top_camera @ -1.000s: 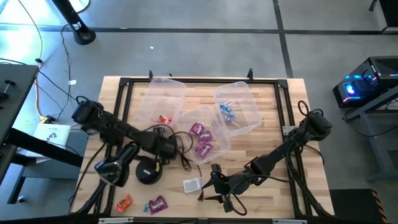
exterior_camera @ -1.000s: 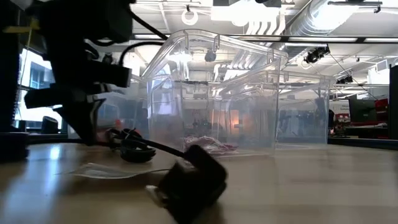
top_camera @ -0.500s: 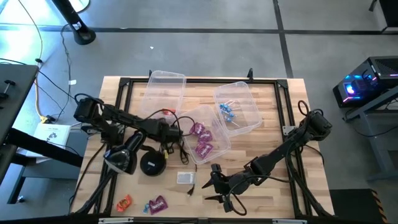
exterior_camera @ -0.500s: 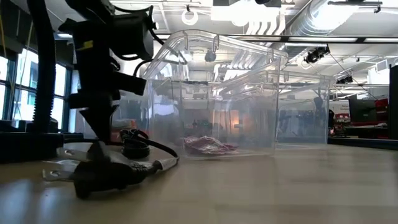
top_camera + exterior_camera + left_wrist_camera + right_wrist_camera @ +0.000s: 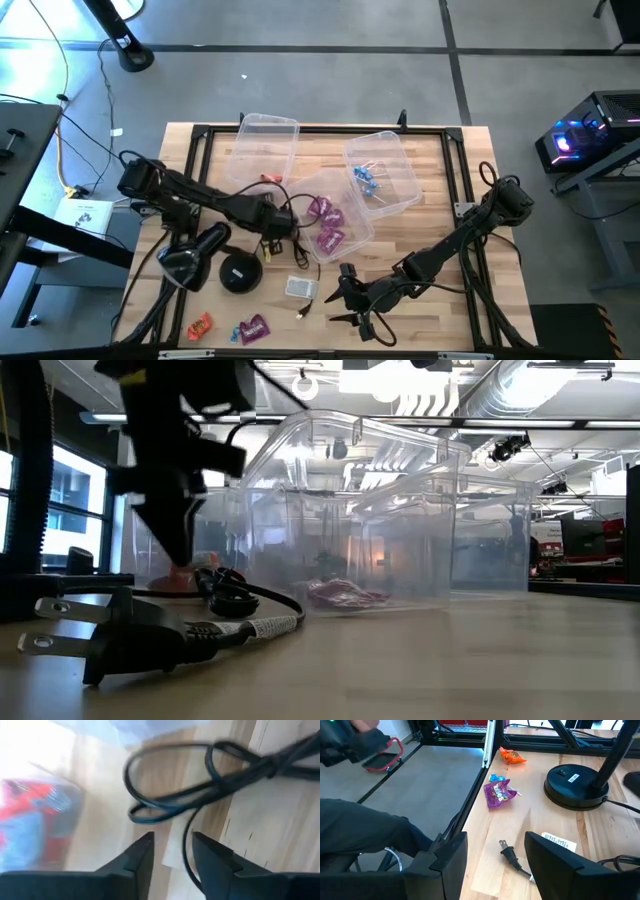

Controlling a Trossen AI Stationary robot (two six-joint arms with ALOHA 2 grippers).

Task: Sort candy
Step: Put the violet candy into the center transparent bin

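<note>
Three wrapped candies (image 5: 232,327), orange, blue and purple, wait unsorted at the near edge; the idle right gripper (image 5: 345,297) gapes. The left gripper (image 5: 172,851), jaws apart and empty, hovers over the cable beside the clear bins (image 5: 262,150).

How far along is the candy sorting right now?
Done: purple candy in the middle bin, blue candy in the right bin. In hand: nothing; the open left gripper is near an orange candy. Left: orange, purple and blue candies at the table's front; right gripper waits.
</note>
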